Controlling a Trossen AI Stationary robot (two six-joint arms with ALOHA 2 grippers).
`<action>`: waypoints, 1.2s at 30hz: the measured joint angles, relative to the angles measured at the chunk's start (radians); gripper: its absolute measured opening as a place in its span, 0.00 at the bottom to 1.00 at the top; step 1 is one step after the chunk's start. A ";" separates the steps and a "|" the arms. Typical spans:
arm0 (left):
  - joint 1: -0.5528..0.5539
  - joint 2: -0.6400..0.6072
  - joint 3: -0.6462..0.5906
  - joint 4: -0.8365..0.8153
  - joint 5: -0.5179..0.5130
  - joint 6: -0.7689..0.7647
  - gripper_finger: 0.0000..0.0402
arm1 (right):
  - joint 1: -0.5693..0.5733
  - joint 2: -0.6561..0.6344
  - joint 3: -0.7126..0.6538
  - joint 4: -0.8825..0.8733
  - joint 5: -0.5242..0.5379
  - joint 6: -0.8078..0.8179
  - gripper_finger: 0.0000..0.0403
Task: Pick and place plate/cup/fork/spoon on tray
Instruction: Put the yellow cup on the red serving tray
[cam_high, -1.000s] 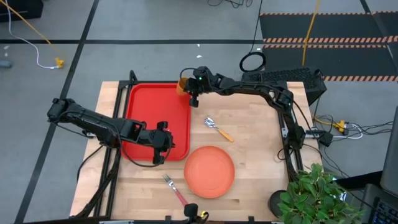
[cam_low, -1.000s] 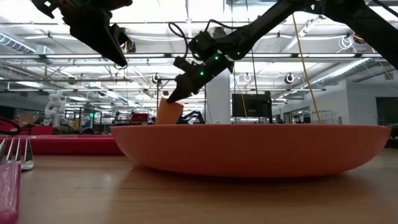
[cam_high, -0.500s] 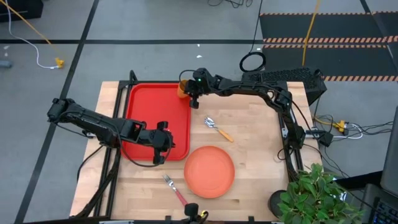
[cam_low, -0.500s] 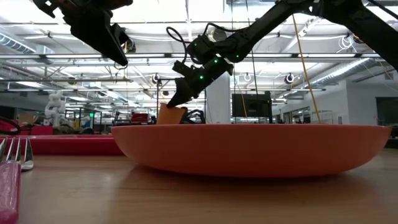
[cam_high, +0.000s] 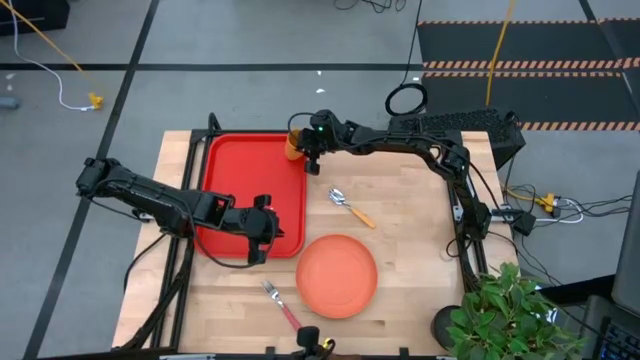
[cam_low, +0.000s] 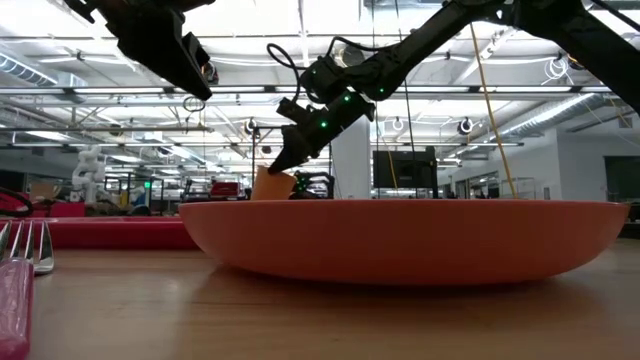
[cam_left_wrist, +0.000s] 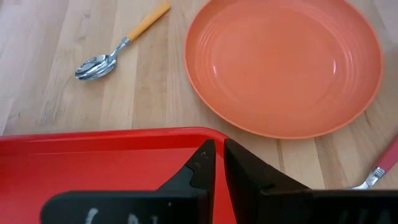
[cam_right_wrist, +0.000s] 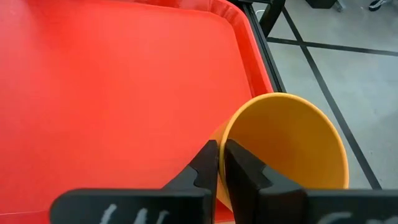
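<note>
The orange-yellow cup (cam_high: 293, 144) is at the far right corner of the red tray (cam_high: 240, 170), with my right gripper (cam_high: 309, 152) shut on it; the cup also shows in the low view (cam_low: 271, 185). My left gripper (cam_high: 261, 238) is shut and empty above the tray's near right corner. The salmon-orange plate (cam_high: 337, 275) lies flat on the table near the front. The orange-handled spoon (cam_high: 350, 208) lies between the plate and the cup. The pink-red-handled fork (cam_high: 282, 305) lies near the front edge, left of the plate. My right gripper pinches the cup's wall at its rim (cam_right_wrist: 222, 138), one finger inside the cup and one outside. The fingers slant down from the table's right side. The cup is tilted over the tray's corner; the plate hides its bottom in the low view, so whether it touches the tray cannot be told.
The tray's floor (cam_right_wrist: 112, 93) is bare red plastic left of the cup. A potted plant (cam_high: 510, 310) stands at the table's near right corner. A black frame rail (cam_high: 460, 215) runs along the table's right edge.
My right gripper has come down a little with the cup toward the tray's far right corner, still shut on the cup's rim. The cup sits lower in the low view and remains tilted.
</note>
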 joint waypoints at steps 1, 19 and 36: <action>0.000 0.000 0.000 0.000 0.000 0.000 0.09 | 0.000 0.000 0.000 0.000 0.000 0.000 0.04; 0.000 0.000 0.000 0.000 0.000 -0.002 0.09 | 0.000 0.000 0.000 -0.001 0.031 -0.008 0.05; 0.000 0.000 0.000 0.007 0.000 -0.001 0.09 | 0.004 -0.001 0.000 0.003 0.031 -0.003 0.27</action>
